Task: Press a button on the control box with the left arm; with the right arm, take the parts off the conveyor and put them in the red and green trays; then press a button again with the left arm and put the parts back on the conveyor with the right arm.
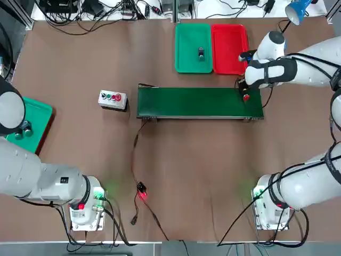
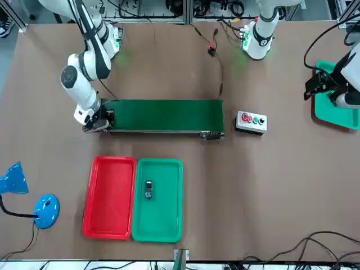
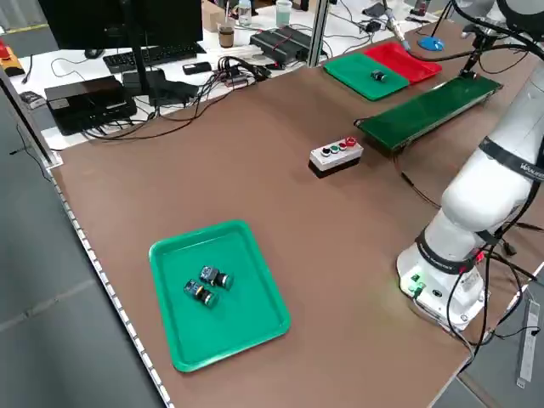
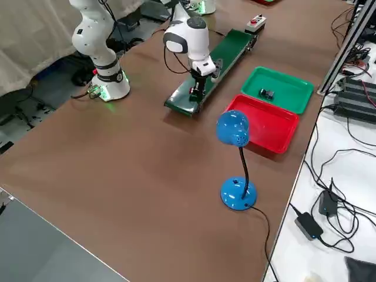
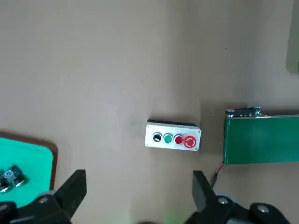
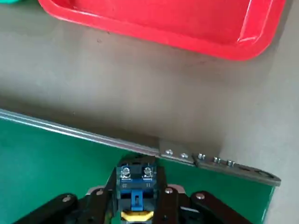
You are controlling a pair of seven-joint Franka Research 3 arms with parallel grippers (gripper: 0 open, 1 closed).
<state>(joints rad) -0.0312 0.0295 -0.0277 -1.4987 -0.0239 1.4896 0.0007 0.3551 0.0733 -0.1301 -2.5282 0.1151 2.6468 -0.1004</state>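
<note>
The left hand point(image 5: 135, 196) hangs above the near left of the surface point(image 1: 202, 170), fingers spread and nothing held, with the control box point(image 1: 112, 99) out ahead of it. A green tray point(image 1: 40, 120) with two parts point(image 3: 206, 284) is seen at the far left edge. The conveyor point(image 1: 192, 102) lies across the middle, the control box just beside its left end.

At the conveyor's right end the right hand point(image 6: 136, 205) is clenched on a part point(image 6: 136, 179), a small blue and black switch block with a red cap point(image 1: 245, 97), right at the belt. The step in hand is judged to be the setting down of this part on the conveyor; the red tray point(image 1: 229, 48) is empty and lies just behind the belt's right end. The part should be rested on the belt before the grip is released. A tilt of the part in the fingers should be watched for.

Left of the red tray and touching it, a second green tray point(image 1: 193, 47) holds one part point(image 1: 201, 53).

The surface is brown. A cable with a red-lit plug point(image 1: 141, 193) runs from the conveyor toward the near edge. A blue lamp point(image 4: 234, 158) stands beyond the red tray, and cables, a keyboard and electronics crowd the benches around.
</note>
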